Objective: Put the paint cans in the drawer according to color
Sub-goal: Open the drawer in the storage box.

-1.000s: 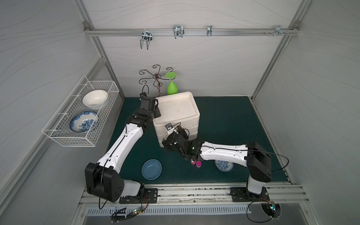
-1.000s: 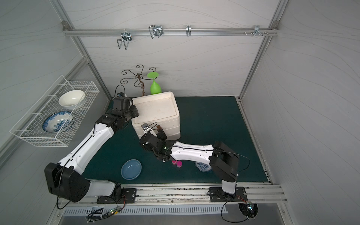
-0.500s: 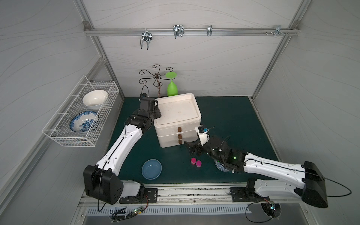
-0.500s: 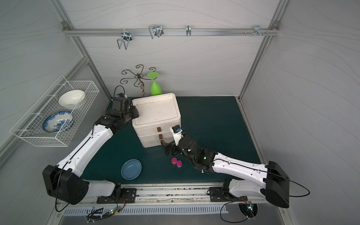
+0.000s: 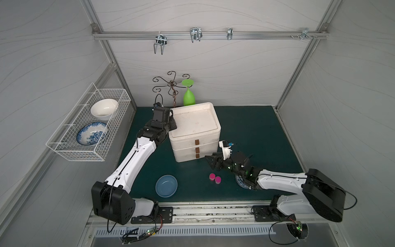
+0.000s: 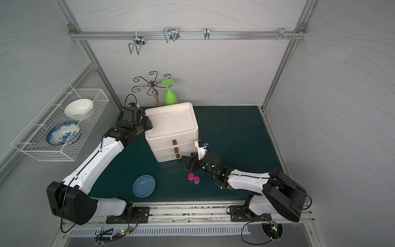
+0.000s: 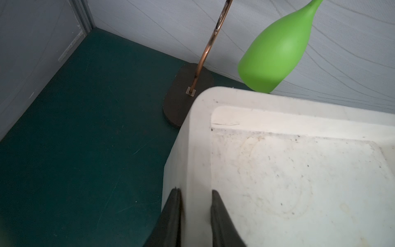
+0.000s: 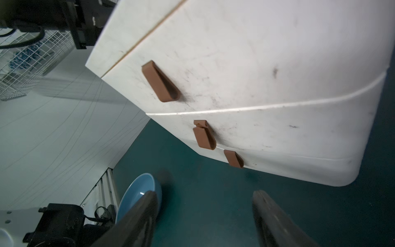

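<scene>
While both arms were stretched over the green mat (image 5: pixel 256 128), a blue bowl (image 5: pixel 166 185) was seen low and left of centre in both top views. Just right of it, at lower centre, two pink paint cans (image 5: pixel 212 176) were stood on the mat, touching each other and gripped by nothing. A patterned dish (image 5: pixel 239 182) was largely hidden under the right arm at lower right.

Just above the cans, the right gripper (image 5: pixel 210 160) was held with its jaws apart and pointed at the drawer unit (image 5: pixel 195 126). In the right wrist view nothing was seen between the two dark fingers (image 8: pixel 139 213), only mat. Three brown handles (image 8: pixel 160 82) were shown on the unit's front, and all three drawers looked pushed in.

At the unit's upper left edge, the left gripper (image 7: pixel 195 192) was clamped on the raised rim of the white top, one finger placed outside and one inside.

Behind the unit, at upper centre, a green goblet (image 5: pixel 189 98) was hung upside down on a wire stand (image 5: pixel 172 85). On the wall at left, a wire basket (image 5: pixel 64 147) was seen with a white bowl (image 5: pixel 104 109) and a blue-patterned bowl (image 5: pixel 92 133) inside.
</scene>
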Controlling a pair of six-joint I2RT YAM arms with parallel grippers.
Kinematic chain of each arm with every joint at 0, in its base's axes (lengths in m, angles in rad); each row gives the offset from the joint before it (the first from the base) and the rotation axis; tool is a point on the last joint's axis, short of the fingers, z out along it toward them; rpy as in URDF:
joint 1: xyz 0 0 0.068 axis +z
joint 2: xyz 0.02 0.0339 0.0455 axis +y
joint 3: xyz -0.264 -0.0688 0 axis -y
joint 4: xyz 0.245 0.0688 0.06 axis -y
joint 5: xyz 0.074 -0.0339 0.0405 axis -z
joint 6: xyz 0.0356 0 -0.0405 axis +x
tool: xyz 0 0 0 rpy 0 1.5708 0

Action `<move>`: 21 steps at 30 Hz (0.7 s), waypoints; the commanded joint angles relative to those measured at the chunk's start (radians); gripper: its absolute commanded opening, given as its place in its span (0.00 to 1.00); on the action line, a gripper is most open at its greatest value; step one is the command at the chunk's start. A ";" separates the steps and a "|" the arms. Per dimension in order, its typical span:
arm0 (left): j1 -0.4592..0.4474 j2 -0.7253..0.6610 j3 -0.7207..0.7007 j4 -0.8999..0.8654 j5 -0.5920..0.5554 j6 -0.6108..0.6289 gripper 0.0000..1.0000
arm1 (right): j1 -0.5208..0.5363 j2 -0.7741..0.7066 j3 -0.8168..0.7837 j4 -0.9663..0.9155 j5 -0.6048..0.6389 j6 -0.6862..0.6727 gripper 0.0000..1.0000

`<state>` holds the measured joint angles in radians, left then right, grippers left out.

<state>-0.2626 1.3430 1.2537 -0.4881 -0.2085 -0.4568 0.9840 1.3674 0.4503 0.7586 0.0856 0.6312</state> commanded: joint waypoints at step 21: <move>-0.018 -0.004 -0.005 0.029 0.222 -0.139 0.05 | 0.171 0.480 0.212 0.446 0.418 0.153 0.49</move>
<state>-0.2615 1.3430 1.2537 -0.4881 -0.2016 -0.4644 1.1481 1.8233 0.6262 1.1557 0.4831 0.7780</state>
